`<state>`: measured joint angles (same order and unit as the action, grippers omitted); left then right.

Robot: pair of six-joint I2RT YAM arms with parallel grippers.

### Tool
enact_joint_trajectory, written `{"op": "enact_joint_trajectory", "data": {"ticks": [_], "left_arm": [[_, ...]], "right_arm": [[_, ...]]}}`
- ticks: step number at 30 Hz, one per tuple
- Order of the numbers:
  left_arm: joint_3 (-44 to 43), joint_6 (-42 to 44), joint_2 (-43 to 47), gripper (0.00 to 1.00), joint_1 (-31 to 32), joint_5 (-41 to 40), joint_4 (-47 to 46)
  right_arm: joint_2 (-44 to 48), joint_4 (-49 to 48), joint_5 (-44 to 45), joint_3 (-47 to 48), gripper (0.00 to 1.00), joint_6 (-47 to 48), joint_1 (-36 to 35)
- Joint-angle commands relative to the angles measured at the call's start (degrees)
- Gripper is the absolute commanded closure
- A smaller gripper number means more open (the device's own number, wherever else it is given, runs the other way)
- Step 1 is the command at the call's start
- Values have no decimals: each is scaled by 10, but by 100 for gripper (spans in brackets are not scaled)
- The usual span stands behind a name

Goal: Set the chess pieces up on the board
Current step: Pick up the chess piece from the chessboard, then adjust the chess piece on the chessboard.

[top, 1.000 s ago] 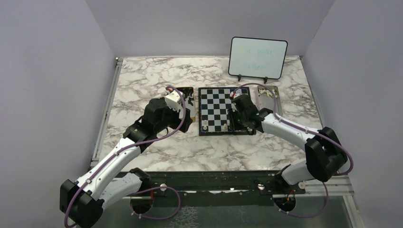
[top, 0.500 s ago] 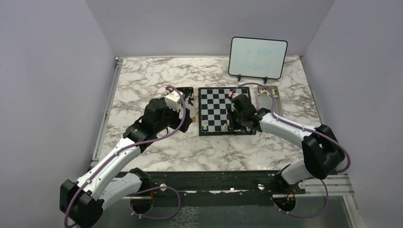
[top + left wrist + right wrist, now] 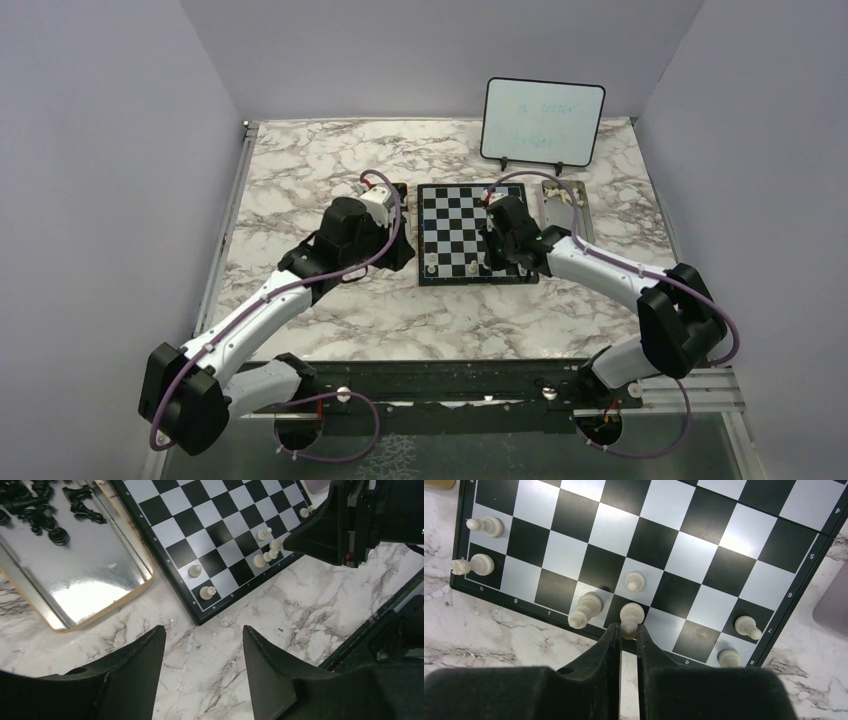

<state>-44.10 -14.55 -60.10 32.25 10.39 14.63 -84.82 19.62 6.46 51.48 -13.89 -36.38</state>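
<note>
Pale lavender walls [image 3: 420, 50] close in three sides of this booth. A grey-veined marble tabletop [image 3: 300, 170] fills the floor of it, with a small whiteboard [image 3: 543, 122] propped upright on its stand at the far edge. Whatever is scrawled on it is too faint for me to read. The chessboard [image 3: 460, 215] lies flat in the middle of the marble, between two shallow metal trays.

From where I stand the job looks barely begun. I count seven white chess pieces [image 3: 195, 570] on the board, all in the two rows nearest the arms: two by the left corner, three bunched near the middle, two by the right corner. The other squares of those rows stand bare, so by my reckoning more than half the white side has yet to go down. Not one black piece is on a square. The black pieces [image 3: 37, 507] lie heaped at the far end of the left tray [image 3: 95, 580], whose near end is bare shiny metal. The right tray [image 3: 565, 215] holds a few pale bits, too small for me to name.

The right gripper [image 3: 624, 630] is at the near edge of the board, its fingers pinched narrow on the head of one white piece [image 3: 631, 614] in the middle bunch. That piece stands on what looks a black square in the edge row. The left gripper [image 3: 202, 632] hangs over the marble just off the board's near left corner, fingers spread wide with nothing between them.
</note>
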Motion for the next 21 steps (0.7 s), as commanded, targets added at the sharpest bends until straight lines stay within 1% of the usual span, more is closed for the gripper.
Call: {"op": "enact_joint_trajectory", "data": {"ticks": [1, 4, 7, 9, 12, 14, 18, 21], "left_arm": [[-41, -74, -56, 44, 12, 67, -48], [-57, -95, -102, 50, 48, 53, -74], [-74, -116, -153, 66, 82, 27, -107], [-86, -130, -190, 71, 102, 14, -129], [-118, -133, -253, 74, 130, -5, -137], [-133, -145, -294, 79, 134, -14, -137], [-140, -165, -336, 85, 134, -36, -144], [-144, -174, -358, 87, 134, -49, -144]], "right_arm": [[32, 13, 17, 10, 93, 4, -4], [46, 29, 30, 9, 94, -1, -4], [69, 44, 50, 5, 94, -2, -4], [86, 52, 65, 2, 94, -1, -4], [108, 64, 81, 0, 94, -2, -3], [126, 66, 86, -5, 94, -4, -3], [159, 70, 94, -11, 93, -5, -3], [176, 74, 101, -11, 93, -4, -3]]}}
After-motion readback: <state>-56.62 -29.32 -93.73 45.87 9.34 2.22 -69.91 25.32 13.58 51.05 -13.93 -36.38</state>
